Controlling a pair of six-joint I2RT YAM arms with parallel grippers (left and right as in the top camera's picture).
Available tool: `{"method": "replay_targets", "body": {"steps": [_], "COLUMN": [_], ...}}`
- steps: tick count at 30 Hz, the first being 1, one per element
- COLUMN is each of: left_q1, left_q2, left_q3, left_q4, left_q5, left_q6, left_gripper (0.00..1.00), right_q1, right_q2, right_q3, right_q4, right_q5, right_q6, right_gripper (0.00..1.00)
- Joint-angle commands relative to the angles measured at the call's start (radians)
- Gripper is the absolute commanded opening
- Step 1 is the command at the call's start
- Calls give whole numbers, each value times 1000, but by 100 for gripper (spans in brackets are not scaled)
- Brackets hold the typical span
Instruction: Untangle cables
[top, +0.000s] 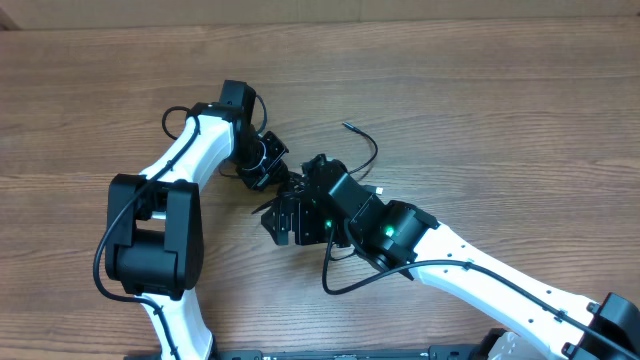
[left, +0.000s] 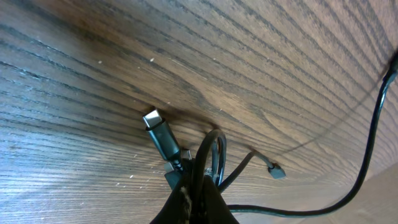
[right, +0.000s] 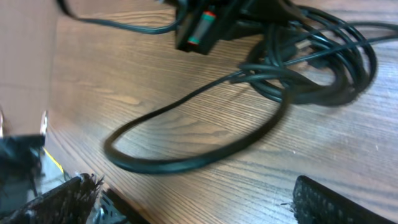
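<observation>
Where the two arms meet over the wooden counter (top: 480, 80), the overhead view has the left fingers (top: 278, 176) and the right fingers (top: 281, 222) crowded over the cables (top: 372, 150). The tangle is mostly hidden beneath them. One thin black cord arcs out to the tangle's upper right, and a light-coloured tip (top: 380, 190) lies just to its right.

In the left wrist view, the left fingers (left: 193, 204) are clenched on the cables (left: 214, 152), pinching a loop of the tangle. A metal-tipped plug (left: 155, 121) lies on the wood just above the tangle and a smaller plug (left: 277, 170) to its right. Any print on them is too small to read.

In the right wrist view, the right fingers (right: 329, 202) stand released, wide apart, holding nothing. The cables (right: 323, 74) lie bunched, with one long loop (right: 186, 158) running to the tangle's lower left. A black block (right: 199, 31) left of the tangle bears a red and green mark, too blurred to read.
</observation>
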Motion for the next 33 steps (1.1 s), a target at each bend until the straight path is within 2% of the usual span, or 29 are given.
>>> {"method": "replay_targets", "body": {"steps": [1,4,8,13,20,28,33], "left_q1": [3,3,3,3,3,3,3], "left_q2": [11,11,11,11,11,11,11], "left_q3": [13,13,13,13,13,13,13], "left_q4": [-3,-3,-3,-3,-5,-40,-40], "left_q5": [-24,-24,-24,-24,-24,50,55], "left_q6": [-24,-25,-25,-25,-24,-24,-24], "left_gripper": [4,4,4,4,4,4,4], "right_q1": [-3,-2,25,137,192,190,190], "right_q2": [-2,-2,2,2,72,241,256], "right_q3": [77,109,81,-37,-122,-123,-122], "right_q4": [-26,-23,-19,152,343,637,673], "right_q5": [-20,-21,-2,106,294,347,430], "right_q6": [-163,-133,38,79,70,-10,-9], "right_gripper": [98,98,98,100,100,100,96]}}
